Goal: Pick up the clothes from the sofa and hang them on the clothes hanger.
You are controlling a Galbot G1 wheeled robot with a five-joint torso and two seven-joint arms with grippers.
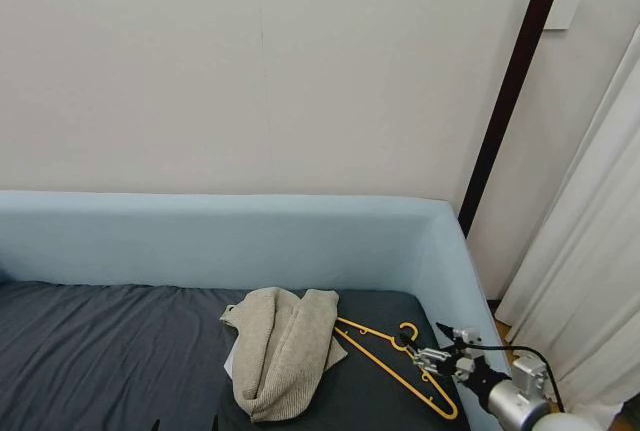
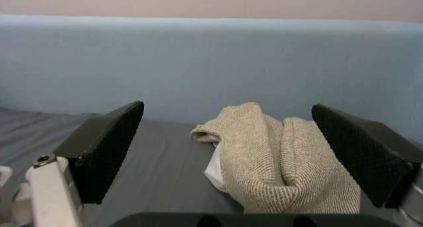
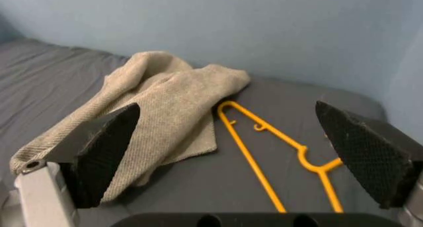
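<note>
Orange hanger (image 3: 316, 166) lies just ahead of right hand (image 1: 433, 345), beside the sweater (image 1: 283, 349).

Head view high, facing down at sofa (image 1: 200, 241), wrist views low and close, all sharing the garment (image 1: 285, 351)

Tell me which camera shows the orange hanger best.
Right wrist view: the orange hanger lies large, though partly hidden, beside the sweater. The head view shows it small, its hook end beside the right gripper. The left wrist view faces the sweater.
</note>
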